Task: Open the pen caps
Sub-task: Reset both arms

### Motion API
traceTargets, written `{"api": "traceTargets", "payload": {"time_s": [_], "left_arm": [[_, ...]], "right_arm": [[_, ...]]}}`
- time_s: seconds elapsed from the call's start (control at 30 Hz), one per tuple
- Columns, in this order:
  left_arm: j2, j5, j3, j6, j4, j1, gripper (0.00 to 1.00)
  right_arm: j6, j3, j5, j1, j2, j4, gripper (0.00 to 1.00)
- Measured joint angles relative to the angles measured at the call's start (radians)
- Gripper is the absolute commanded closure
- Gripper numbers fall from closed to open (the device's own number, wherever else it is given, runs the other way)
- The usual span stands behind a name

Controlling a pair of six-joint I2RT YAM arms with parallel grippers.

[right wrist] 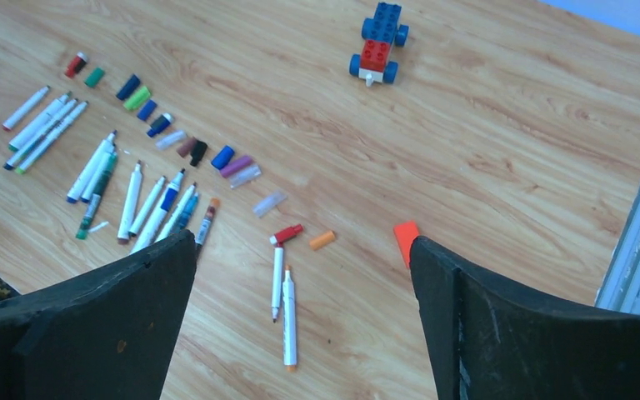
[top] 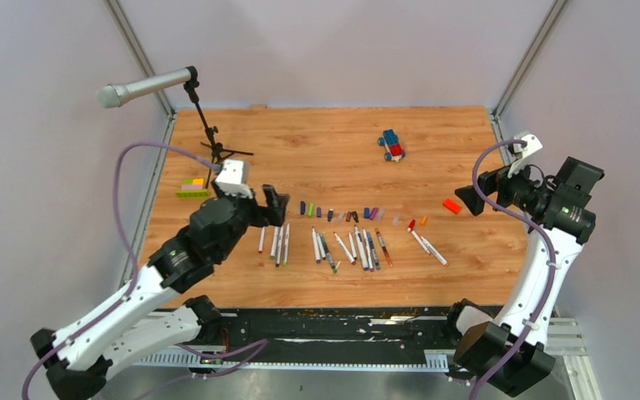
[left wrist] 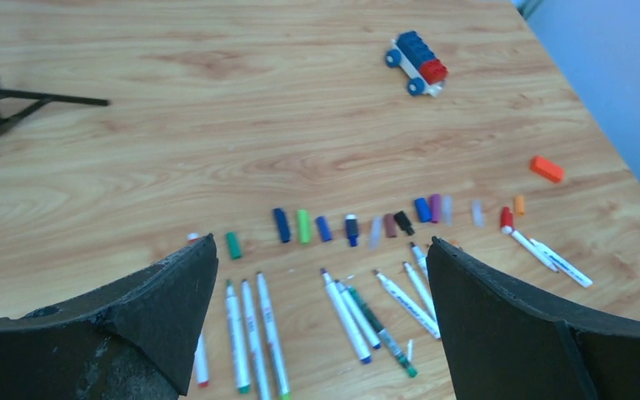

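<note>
Hanging wide and empty, the left gripper [left wrist: 321, 242] sits centre-left in the top view, the right gripper [right wrist: 302, 240] far right; pen caps [top: 346, 215] (seemingly all off) line up above the pens [top: 358, 247].

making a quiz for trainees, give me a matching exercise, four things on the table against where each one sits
Things:
1 toy car
2 orange block
3 brick bar
4 pen caps

Places:
a in a row just beyond the pens
b left edge, by the mic stand
c far middle, alone
d right of the cap row

Pairs: 1-c, 2-d, 3-b, 4-a
</note>
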Motion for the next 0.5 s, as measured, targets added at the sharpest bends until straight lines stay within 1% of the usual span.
{"api": "traceTargets", "payload": {"time_s": [0.1,0.2,0.27,0.4,0.5], "left_arm": [[-0.142,-0.021,-0.017,0.006,-0.106,0.051,0.0],[-0.217,-0.041,0.011,0.014,-0.193,0.091,0.0],[-0.224,-0.053,0.049,0.022,-0.247,0.115,0.0],[-0.184,-0.046,0.104,0.026,-0.337,0.151,0.0],[-0.117,0.016,0.154,0.028,-0.389,0.235,0.0]], "right_arm": [[0.061,0.023,-0.026,0.0,-0.008,0.013,0.0],[0.139,0.039,-0.039,0.0,-0.011,0.041,0.0],[0.211,0.048,-0.042,0.0,-0.011,0.074,0.0],[0.29,0.071,-0.052,0.0,-0.011,0.1,0.0],[0.311,0.097,-0.077,0.0,-0.011,0.101,0.0]]}}
